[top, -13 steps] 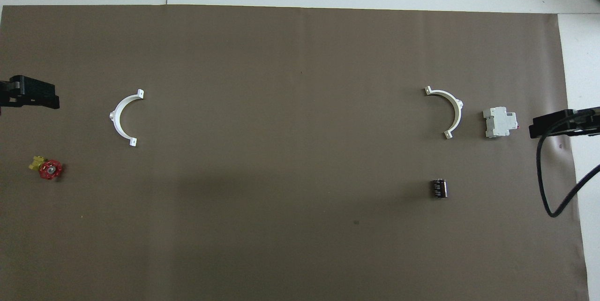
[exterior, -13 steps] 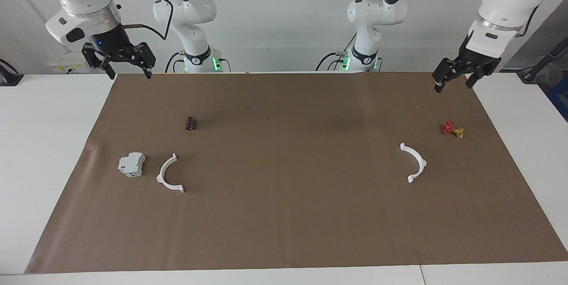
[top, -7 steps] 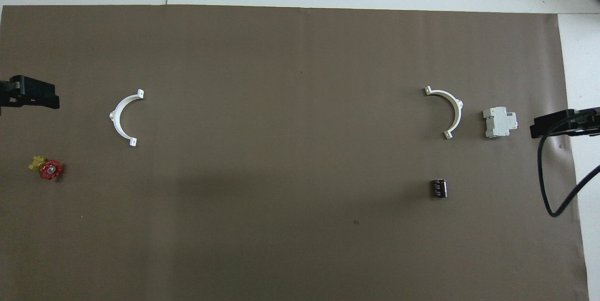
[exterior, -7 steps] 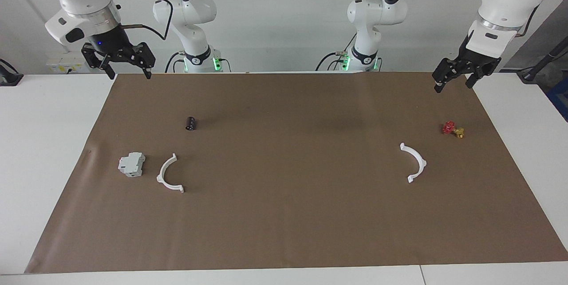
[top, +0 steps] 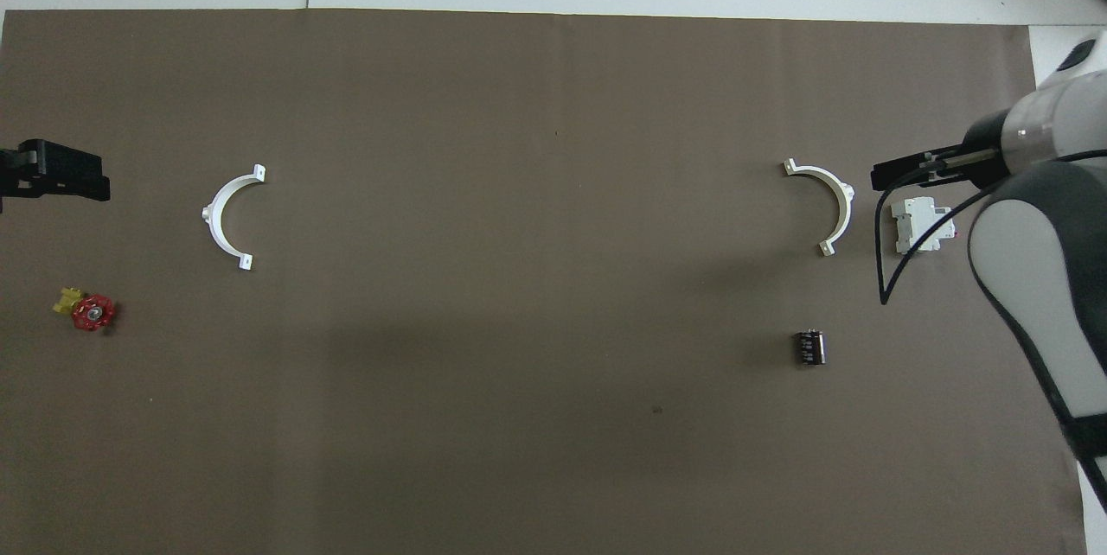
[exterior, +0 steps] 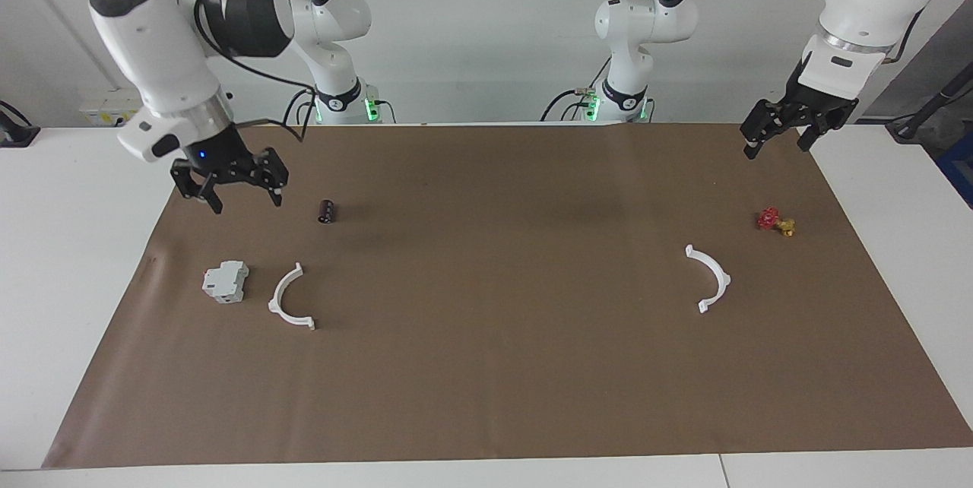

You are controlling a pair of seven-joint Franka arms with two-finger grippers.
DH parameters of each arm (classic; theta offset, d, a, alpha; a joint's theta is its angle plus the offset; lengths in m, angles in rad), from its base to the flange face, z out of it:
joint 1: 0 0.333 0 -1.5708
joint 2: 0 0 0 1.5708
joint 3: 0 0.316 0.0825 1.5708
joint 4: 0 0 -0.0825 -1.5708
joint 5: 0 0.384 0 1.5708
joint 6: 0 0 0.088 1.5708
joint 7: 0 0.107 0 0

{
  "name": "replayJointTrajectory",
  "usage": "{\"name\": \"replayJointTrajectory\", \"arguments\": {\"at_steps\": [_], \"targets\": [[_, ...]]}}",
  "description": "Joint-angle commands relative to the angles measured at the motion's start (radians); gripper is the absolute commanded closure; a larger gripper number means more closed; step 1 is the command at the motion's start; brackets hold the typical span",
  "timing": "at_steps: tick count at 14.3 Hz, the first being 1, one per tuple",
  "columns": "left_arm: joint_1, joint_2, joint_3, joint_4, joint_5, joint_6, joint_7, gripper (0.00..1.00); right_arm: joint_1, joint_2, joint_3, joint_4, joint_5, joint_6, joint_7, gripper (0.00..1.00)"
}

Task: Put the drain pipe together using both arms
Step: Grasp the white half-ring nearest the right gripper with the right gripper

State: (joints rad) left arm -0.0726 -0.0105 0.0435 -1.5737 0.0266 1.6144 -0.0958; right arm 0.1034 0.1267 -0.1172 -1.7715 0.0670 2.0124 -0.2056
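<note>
A brown mat [exterior: 486, 366] is spread over the white table [exterior: 68, 283], and everything is laid on it.

Right arm's end of the table: the right gripper [exterior: 241, 199] is held in the air over the mat, roughly above the edge of the grey-white block [exterior: 226, 281]. Its fingers are spread wide apart and nothing is held between them. In the overhead view the right gripper [top: 899, 172] is seen overlapping the edge of the block [top: 924, 225], but no contact is shown in the facing view.

The block is set just beside one white half-ring [exterior: 290, 299], apart from it, with the half-ring's open side turned away from the block toward the middle of the mat. The black cylinder [top: 809, 346] is placed nearer to the robots than this half-ring [top: 826, 202].

The middle of the mat is left bare.

Left arm's end: the other white half-ring [exterior: 710, 279] is laid flat, well apart from the first, its open side turned toward the middle [top: 227, 213]. A small red and yellow valve [exterior: 775, 221] is found near it, nearer to the robots [top: 86, 309].

The left gripper [exterior: 777, 143] is held raised over this end of the mat. Its fingers are parted and empty. The left arm is seen waiting.
</note>
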Motion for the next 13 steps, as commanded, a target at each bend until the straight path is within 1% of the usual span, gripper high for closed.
{"name": "replayJointTrajectory", "arguments": {"at_steps": [1, 3, 5, 7, 9, 11, 13], "targets": [[-0.007, -0.026, 0.003, -0.035, 0.019, 0.022, 0.011, 0.00, -0.013, 0.175, 0.004, 0.024, 0.039, 0.158, -0.151, 0.00], [-0.007, -0.026, 0.003, -0.035, 0.019, 0.022, 0.010, 0.00, -0.022, 0.247, 0.004, 0.026, 0.039, 0.233, -0.265, 0.00], [-0.007, -0.026, 0.003, -0.038, 0.018, 0.025, 0.010, 0.00, -0.059, 0.318, 0.005, 0.026, 0.045, 0.264, -0.374, 0.00], [-0.007, -0.026, 0.003, -0.040, 0.019, 0.030, 0.008, 0.00, -0.077, 0.324, 0.005, 0.011, 0.094, 0.255, -0.451, 0.00], [-0.007, -0.026, 0.003, -0.040, 0.019, 0.030, 0.010, 0.00, -0.093, 0.320, 0.005, -0.020, 0.100, 0.267, -0.471, 0.00], [-0.007, -0.026, 0.003, -0.042, 0.018, 0.030, 0.010, 0.00, -0.088, 0.327, 0.005, -0.022, 0.102, 0.273, -0.460, 0.06], [-0.007, -0.026, 0.003, -0.042, 0.019, 0.030, 0.010, 0.00, -0.085, 0.340, 0.005, -0.029, 0.102, 0.273, -0.453, 0.10]]}}
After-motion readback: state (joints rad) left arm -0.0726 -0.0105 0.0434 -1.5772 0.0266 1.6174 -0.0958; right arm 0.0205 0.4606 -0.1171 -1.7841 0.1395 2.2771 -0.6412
